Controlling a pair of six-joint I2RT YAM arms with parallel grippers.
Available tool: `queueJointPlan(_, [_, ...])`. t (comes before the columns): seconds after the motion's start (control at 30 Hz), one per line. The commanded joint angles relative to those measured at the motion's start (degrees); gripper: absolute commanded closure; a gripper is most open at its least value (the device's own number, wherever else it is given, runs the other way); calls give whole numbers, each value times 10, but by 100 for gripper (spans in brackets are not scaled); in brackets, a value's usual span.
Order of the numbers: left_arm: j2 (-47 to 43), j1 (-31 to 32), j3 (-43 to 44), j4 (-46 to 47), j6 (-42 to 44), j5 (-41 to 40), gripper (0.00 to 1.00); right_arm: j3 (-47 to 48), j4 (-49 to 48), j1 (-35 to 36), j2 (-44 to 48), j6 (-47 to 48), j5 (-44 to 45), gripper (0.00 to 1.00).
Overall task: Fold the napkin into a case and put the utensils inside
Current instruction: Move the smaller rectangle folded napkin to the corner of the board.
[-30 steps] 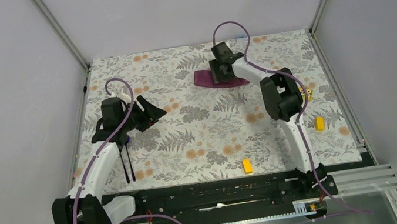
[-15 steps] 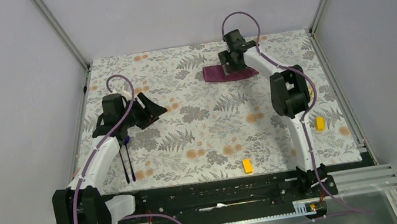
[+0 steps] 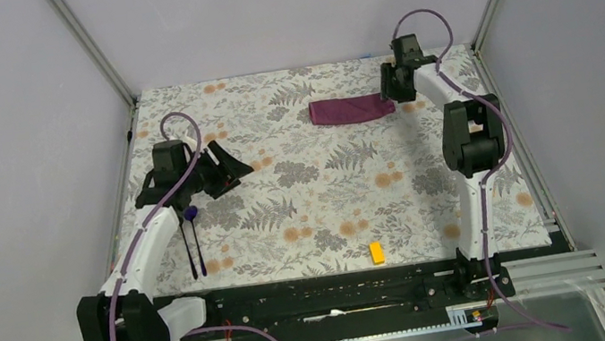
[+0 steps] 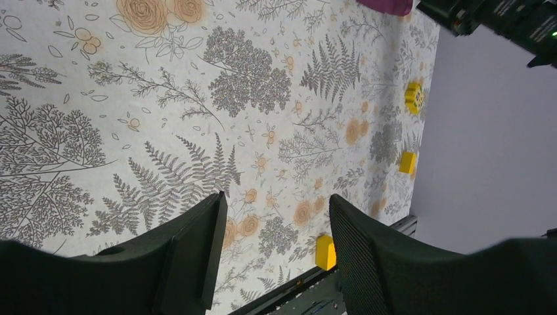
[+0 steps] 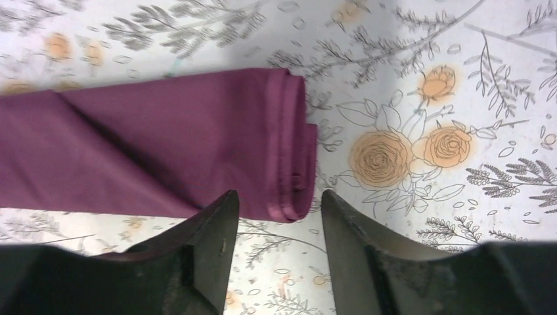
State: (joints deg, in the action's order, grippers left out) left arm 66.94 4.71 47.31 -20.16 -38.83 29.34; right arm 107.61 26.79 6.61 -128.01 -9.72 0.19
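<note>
The case (image 3: 351, 109) was noted folded flat at far centre; the utensils (image 3: 192, 246) were seen outside it, near left. The right gripper (image 5: 279, 205) was held spread astride the case's right end; the left gripper (image 4: 276, 210) was likewise spread.

- The left gripper (image 4: 277, 205) is seen with jaws parted, nothing held between them.
- Three yellow blocks (image 4: 408, 162) are scattered over the floral table (image 4: 164, 98).
- A corner of the napkin (image 4: 387, 5) is glimpsed at the top edge.

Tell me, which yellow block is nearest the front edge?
The yellow block right beside the black rail; the other two blocks sit farther back.
</note>
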Motion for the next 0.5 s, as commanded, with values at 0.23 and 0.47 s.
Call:
queueJointPlan(0.23, [-65, -3, 99, -186, 22, -99, 37, -69, -43, -14, -26, -1, 13, 65])
queueJointPlan(0.47, [-118, -32, 93, -293, -83, -252, 30, -35, -4, -9, -2, -6, -7, 42])
